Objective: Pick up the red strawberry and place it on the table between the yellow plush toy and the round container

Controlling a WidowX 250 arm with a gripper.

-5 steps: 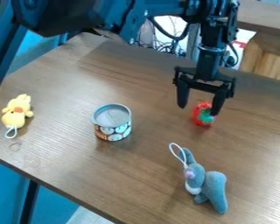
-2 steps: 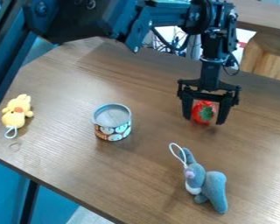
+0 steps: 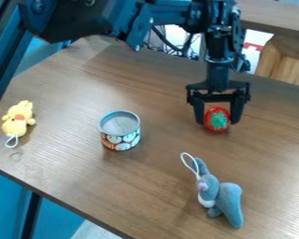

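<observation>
The pincer point(image 3: 217, 119) hangs over the far right part of the table point(image 3: 158, 186), open, its two fingers apart and pointing down on either side of the red strawberry-like thing point(image 3: 217, 120) with a green top; whether they touch it cannot be told. Left of them stands a round tin point(image 3: 120, 130) with a band of cartoon faces, its grey top not showing clearly whether it is lidded or hollow. A yellow plush toy point(image 3: 17, 119) lies at far left, and a grey-blue plush rabbit point(image 3: 227, 200) with a white loop lies nearest the camera.
</observation>
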